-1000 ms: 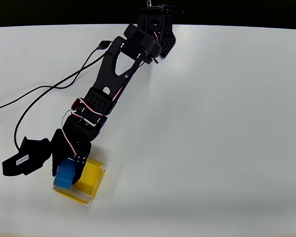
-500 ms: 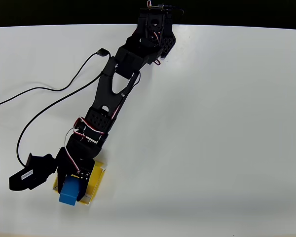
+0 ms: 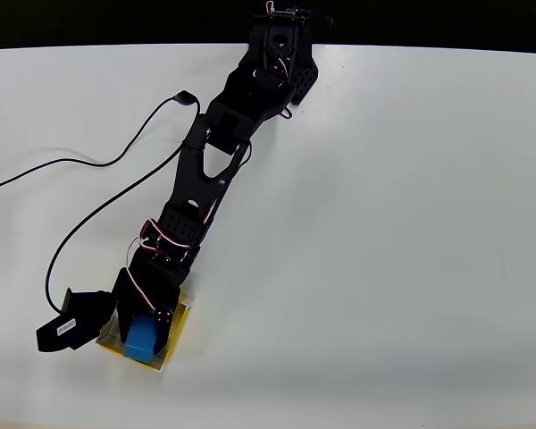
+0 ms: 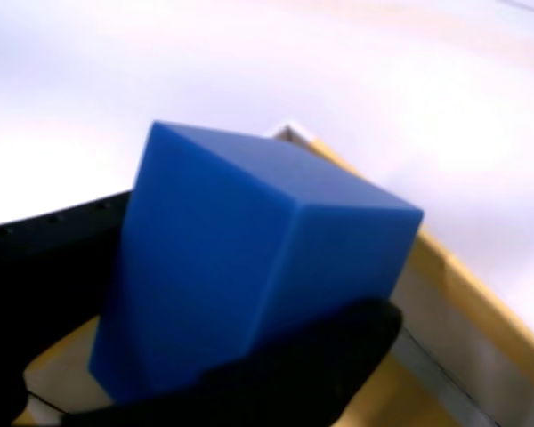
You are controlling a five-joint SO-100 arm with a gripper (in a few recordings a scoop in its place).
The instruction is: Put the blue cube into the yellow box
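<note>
In the overhead view my black gripper (image 3: 143, 332) is shut on the blue cube (image 3: 142, 339), which hangs over the yellow box (image 3: 175, 326) at the table's lower left. Most of the box is hidden under the gripper and cube. Up close in the wrist view, the blue cube (image 4: 249, 267) sits between the black fingers (image 4: 294, 374), tilted, with the box's yellow wall and whitish rim (image 4: 454, 294) right behind and below it. I cannot tell whether the cube touches the box floor.
A black cable (image 3: 98, 192) loops across the white table to the left of the arm. The wrist camera housing (image 3: 71, 322) sticks out left of the box. The table's far edge meets a dark background.
The arm has stretched further toward the near edge and lowered. The cube moved from the box's left part toward its middle, still held.
</note>
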